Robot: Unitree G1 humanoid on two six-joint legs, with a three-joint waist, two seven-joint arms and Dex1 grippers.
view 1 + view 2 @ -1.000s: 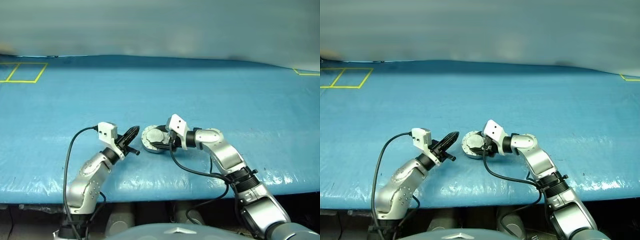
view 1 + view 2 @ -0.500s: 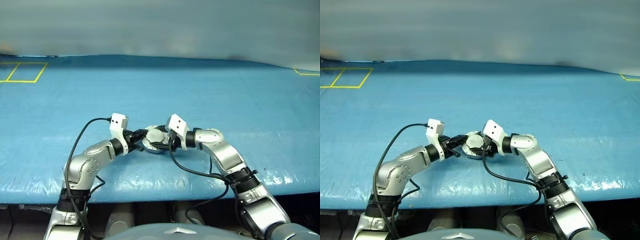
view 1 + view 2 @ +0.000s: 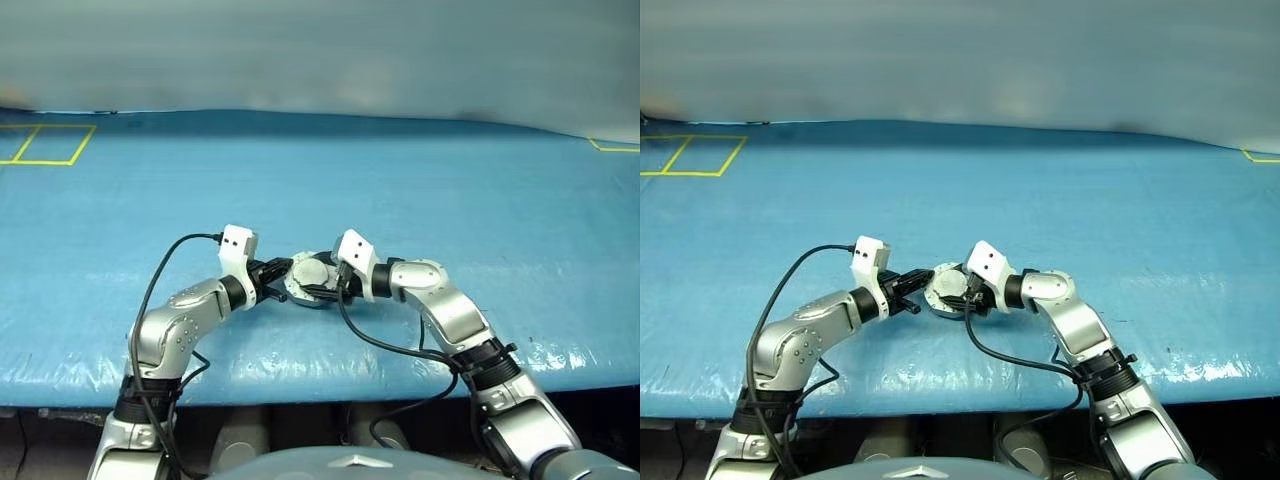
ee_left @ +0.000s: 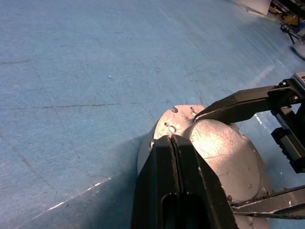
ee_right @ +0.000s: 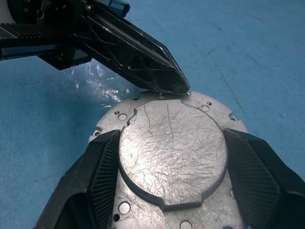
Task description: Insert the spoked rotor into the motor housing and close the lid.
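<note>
Surface: blue tarp-like sheet [image 3: 420, 190], wrinkled and glossy; yellow tape squares [image 3: 45, 145] at ten o'clock.
Lid [image 5: 171, 148]: round scratched grey metal, raised centre, small rim holes, lying at centre.
Right gripper [image 5: 172, 169]: spread wide, fingers clasping the lid's raised centre.
Left gripper [image 4: 172, 143]: fingers pressed together, empty, tips touching the lid's rim.

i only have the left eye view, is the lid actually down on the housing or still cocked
Observer: In the right wrist view the lid lies flat, its raised centre up, with the right gripper fingers closed on that centre's two sides.
Operator: and my left gripper, open?
Observer: Shut; the left gripper has its tip at the lid's rim.
Operator: on it or off it?
Observer: From the right wrist it meets the rim's edge; actual contact I cannot confirm.
</note>
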